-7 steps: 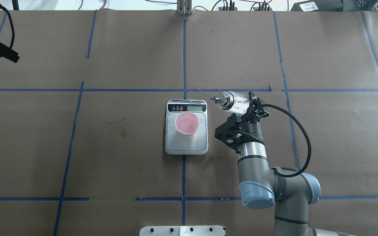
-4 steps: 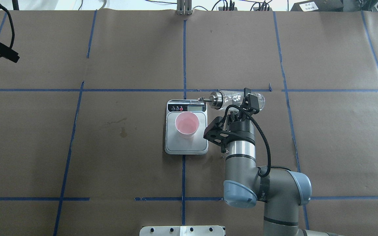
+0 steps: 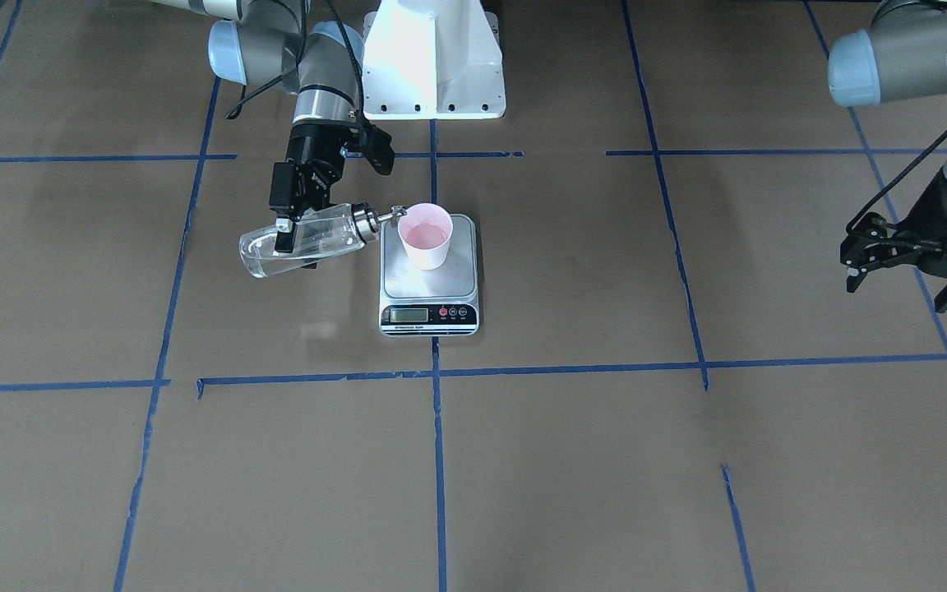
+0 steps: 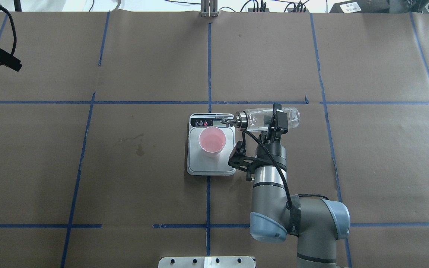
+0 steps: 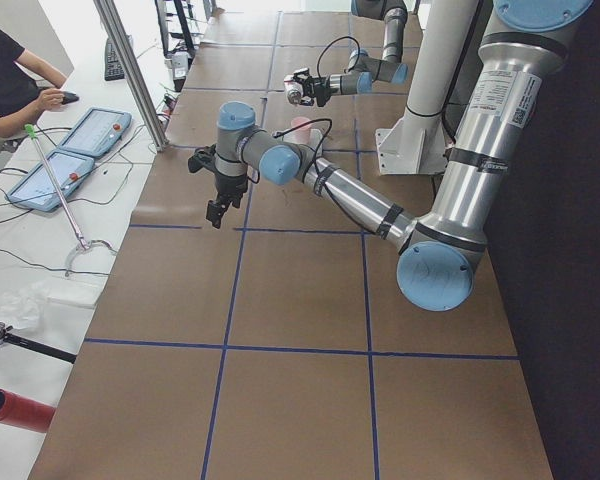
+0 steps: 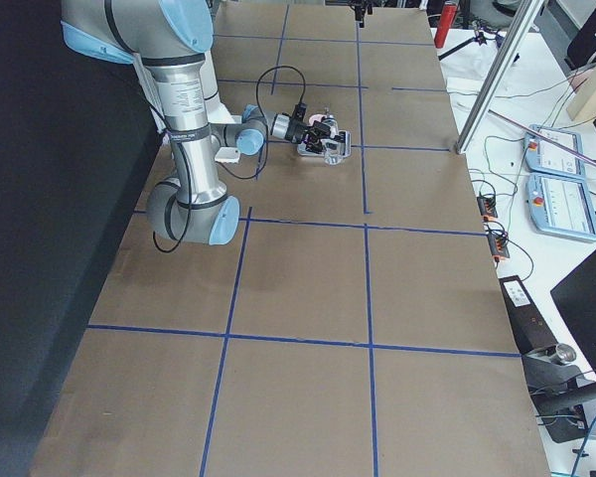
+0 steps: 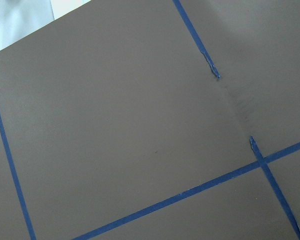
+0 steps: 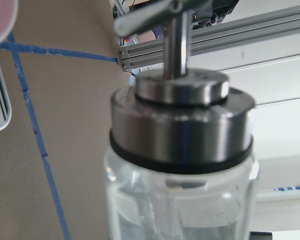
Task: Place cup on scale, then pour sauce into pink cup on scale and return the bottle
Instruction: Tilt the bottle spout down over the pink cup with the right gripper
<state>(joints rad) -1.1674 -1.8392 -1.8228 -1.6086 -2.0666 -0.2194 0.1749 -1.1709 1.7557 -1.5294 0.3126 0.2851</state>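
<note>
Overhead exterior view: the bottle (image 4: 255, 119) is held clamped across its clear glass body by the right gripper (image 4: 276, 120) and is tipped almost level above the middle of the table. Its metal spout is pointed at the cup (image 4: 212, 141). The cup is seen upright on the scale (image 4: 199, 168), toward the display end of the platform. Whether the spout tip has cleared the cup's rim cannot be told.

The glass is judged stiff, smooth and breakable, so a firm hold around the cylinder, below the metal collar, is thought safest. Some shift of weight is to be expected as the liquid runs toward the spout. The cup is judged light and easily knocked over.

The left gripper (image 3: 897, 292) is seen empty, fingers spread, near the table's edge on the robot's left.
</note>
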